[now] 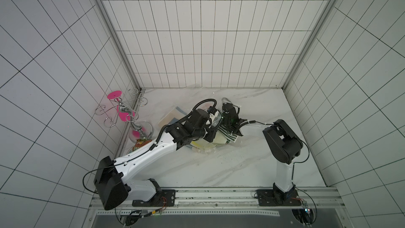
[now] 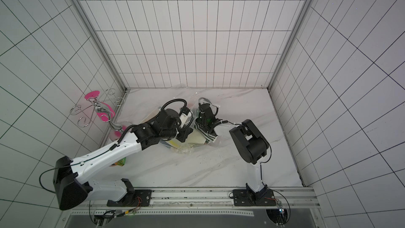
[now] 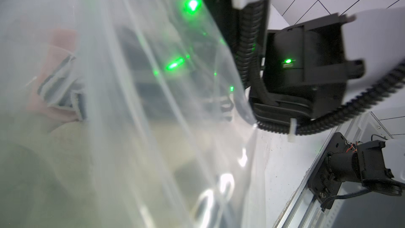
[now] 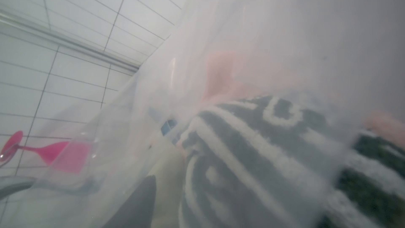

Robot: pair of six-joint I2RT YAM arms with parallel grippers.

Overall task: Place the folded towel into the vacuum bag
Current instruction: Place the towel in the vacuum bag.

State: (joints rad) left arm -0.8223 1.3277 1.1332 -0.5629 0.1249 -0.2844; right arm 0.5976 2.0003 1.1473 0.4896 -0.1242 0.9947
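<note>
1. Fingers of the left gripper (image 1: 217, 117) are clenched. Clear film lies right against them at the centre of both top views, and whether they pinch it cannot be told.
2. Fingers of the right gripper (image 1: 226, 105), just to the right of the left one, are wrapped in film and blurred. Whether they are released or grasping something cannot be told.
3. The large, crinkly, transparent plastic vacuum bag (image 1: 209, 149) sprawls across the middle of the white marble-patterned counter (image 1: 241, 172). It runs from the back wall to the centre of the frame and bulges with folded cloths.
4. The folded dark-green-and-white striped towel (image 1: 229, 135) lies just right of centre on a cream cloth (image 1: 219, 138), partly under the right forearm.
5. Both wrist views show the towel through film, next to a pink cloth (image 4: 219, 73). It looks to be within the bag, though whether it is wholly inside is unclear.
6. A silver wire rack (image 1: 122, 106) hung with bright pink goblets (image 1: 114, 94) stands at the left of the frame, against the left wall with its base close to the bag.
</note>
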